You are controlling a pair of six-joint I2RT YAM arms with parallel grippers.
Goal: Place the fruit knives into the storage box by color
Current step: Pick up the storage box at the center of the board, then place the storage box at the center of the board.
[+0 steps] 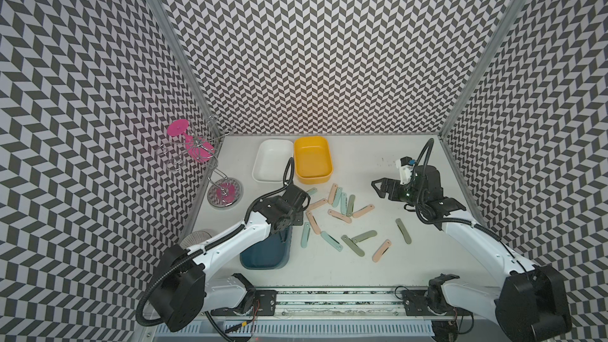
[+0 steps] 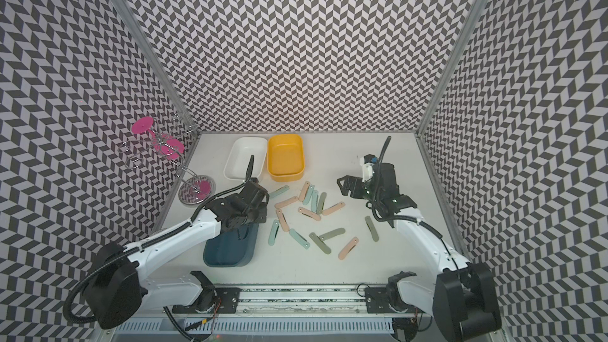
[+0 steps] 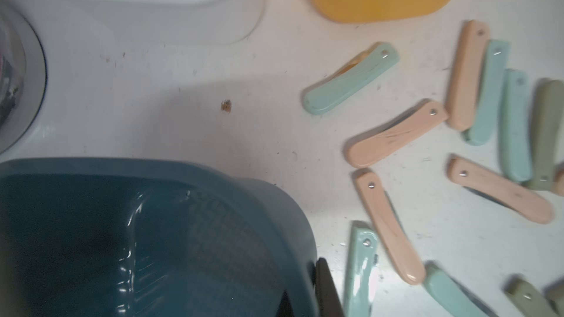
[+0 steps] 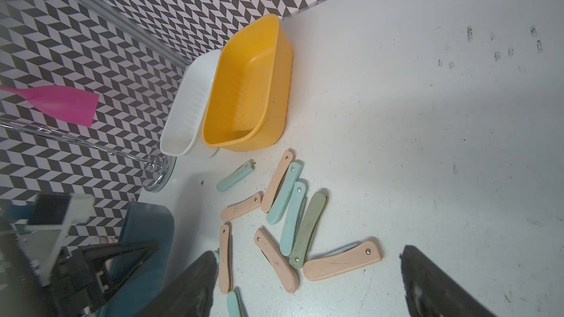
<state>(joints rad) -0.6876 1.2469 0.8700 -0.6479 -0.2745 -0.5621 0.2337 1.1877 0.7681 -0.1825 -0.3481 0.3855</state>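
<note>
The bench (image 1: 362, 268) carried a blue box (image 1: 263, 256) at the front left, with a yellow box (image 1: 314, 177) and a white box (image 1: 268, 164) side by side at the back. The right pincer (image 1: 377, 188) hung wide open, empty. The left pincer (image 1: 295, 216) sat at the blue box's rim, closed on it. The knives (image 1: 339, 216) lay scattered mid-bench, in front of the yellow box.

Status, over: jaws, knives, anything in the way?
Right gripper open, empty. Left gripper over blue box, jaws closed on its rim. Knives scattered on table. Nothing blocking them.
</note>
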